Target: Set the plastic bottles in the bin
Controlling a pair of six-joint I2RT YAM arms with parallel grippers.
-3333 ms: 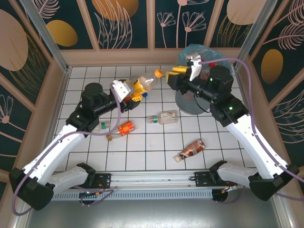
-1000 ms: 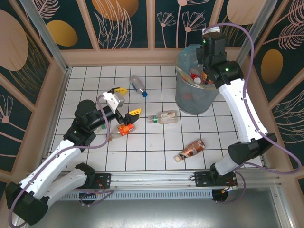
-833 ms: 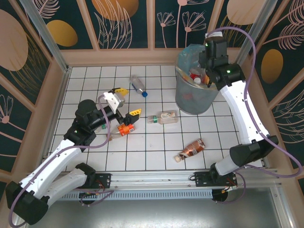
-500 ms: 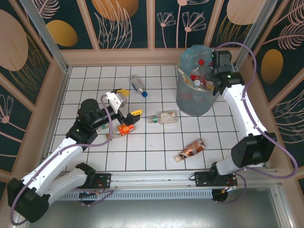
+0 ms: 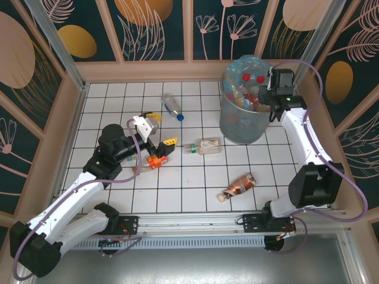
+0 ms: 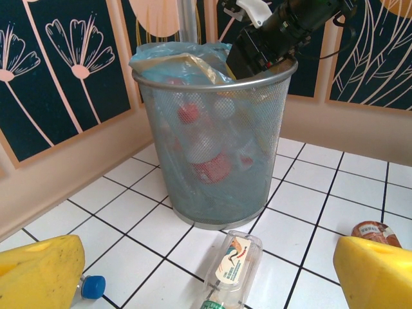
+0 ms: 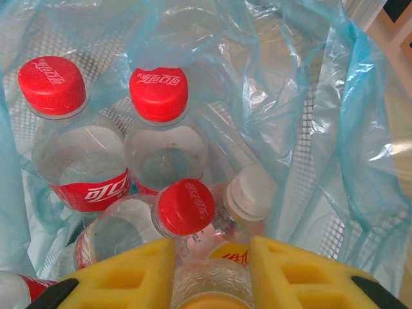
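Now my right claw (image 7: 212, 252) grips a bottle (image 7: 207, 286) over the bin (image 5: 238, 125) at one o'clock. I should release only while centred inside its rim; my left claw (image 5: 159, 129) hangs wide open.

place: lab robot cell | evidence: aluminium frame posts (image 5: 54, 41), floral wall panels (image 5: 148, 29), gridded white tabletop (image 5: 195, 189)

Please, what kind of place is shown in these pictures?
Probably a robot test cell, not a home: a white gridded table boxed in by patterned panels, with a left arm and a right arm bolted along its near edge.
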